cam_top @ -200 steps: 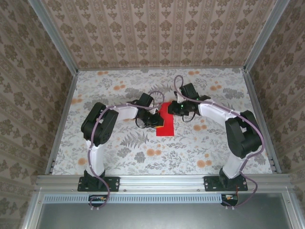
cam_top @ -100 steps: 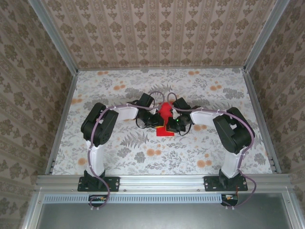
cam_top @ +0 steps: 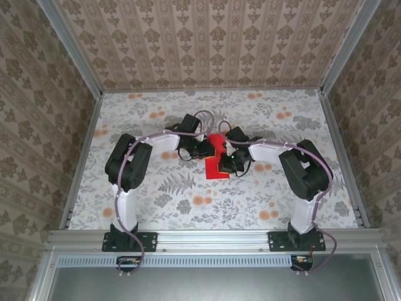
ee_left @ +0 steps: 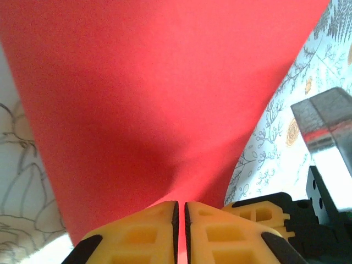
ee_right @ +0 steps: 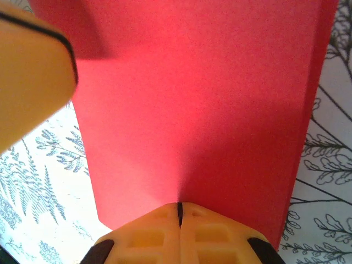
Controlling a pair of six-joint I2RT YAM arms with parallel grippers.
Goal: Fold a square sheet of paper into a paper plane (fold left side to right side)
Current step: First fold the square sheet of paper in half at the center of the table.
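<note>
The right gripper (cam_top: pixel 227 164) now sits closed over the near right part of the square sheet of paper (cam_top: pixel 214 169) instead of by its far right corner, with its elbow drawn in from the right edge of the table (cam_top: pixel 156 207), while the left gripper (cam_top: pixel 202 148) is slightly nearer the far edge and the briefly lifted fold lies lower.

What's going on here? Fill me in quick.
Two robot arms are working a square sheet of paper, bright red, in the middle of the floral table. The left gripper is slightly open at one edge of the sheet, which bows up away from it. The right gripper is shut with its tips at the paper; whether it pinches or just presses is unclear. The sheet looks partly folded, not yet a plane.
</note>
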